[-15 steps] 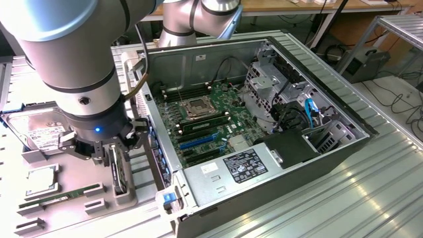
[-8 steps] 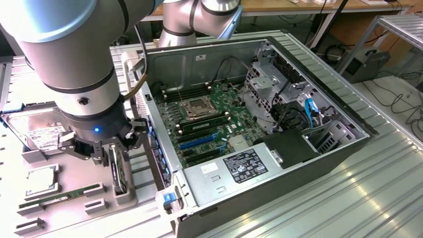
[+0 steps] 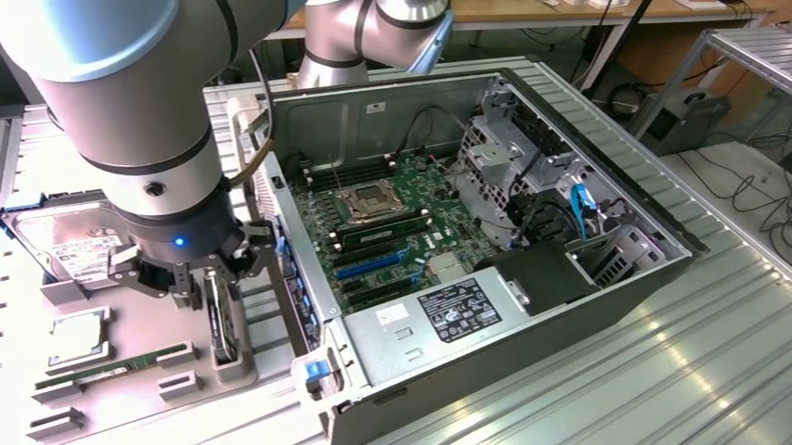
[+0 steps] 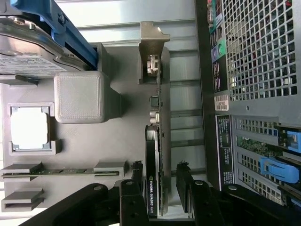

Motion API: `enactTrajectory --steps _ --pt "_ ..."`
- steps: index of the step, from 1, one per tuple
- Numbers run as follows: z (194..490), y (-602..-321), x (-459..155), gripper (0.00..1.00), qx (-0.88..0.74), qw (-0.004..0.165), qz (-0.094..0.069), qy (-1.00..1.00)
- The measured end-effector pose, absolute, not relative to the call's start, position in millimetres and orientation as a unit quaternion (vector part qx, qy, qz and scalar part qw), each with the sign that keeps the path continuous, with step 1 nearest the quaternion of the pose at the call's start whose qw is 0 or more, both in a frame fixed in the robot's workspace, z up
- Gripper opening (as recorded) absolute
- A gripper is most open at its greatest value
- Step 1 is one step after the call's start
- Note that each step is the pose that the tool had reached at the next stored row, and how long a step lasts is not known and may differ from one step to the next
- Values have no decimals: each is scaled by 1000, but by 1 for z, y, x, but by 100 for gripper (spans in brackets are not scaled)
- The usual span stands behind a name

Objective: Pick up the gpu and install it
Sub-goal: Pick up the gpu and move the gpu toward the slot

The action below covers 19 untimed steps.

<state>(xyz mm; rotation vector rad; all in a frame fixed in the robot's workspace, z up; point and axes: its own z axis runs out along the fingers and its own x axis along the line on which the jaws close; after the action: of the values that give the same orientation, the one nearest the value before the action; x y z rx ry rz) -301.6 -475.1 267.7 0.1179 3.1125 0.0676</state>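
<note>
My claw (image 4: 160, 178) was partly open and held nothing. It hung low over the grey holder (image 4: 117, 141) that sat just beside the open computer case (image 3: 371, 116), on the exterior view's left. The gpu (image 4: 157, 141) stood on its long edge in that holder, with its silver bracket (image 4: 153, 52) at the end away from me, and my fingers (image 4: 136, 188) stood one on each side of its flat faces near the other end, apart from it as far as I could tell. I judged the card light and stiff, a thin board that would not bend in a grip but could crack or shed parts if squeezed hard or twisted. The flat faces seemed the place to hold it, pressed squarely across its thickness. The smooth metal bracket looked slippery, and the contact edge down in the holder was best left untouched.
</note>
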Motion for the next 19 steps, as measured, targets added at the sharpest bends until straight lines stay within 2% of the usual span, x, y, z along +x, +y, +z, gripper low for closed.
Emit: enactTrajectory --steps 19 --pt "258 -461 -304 42 38 13 22 999"
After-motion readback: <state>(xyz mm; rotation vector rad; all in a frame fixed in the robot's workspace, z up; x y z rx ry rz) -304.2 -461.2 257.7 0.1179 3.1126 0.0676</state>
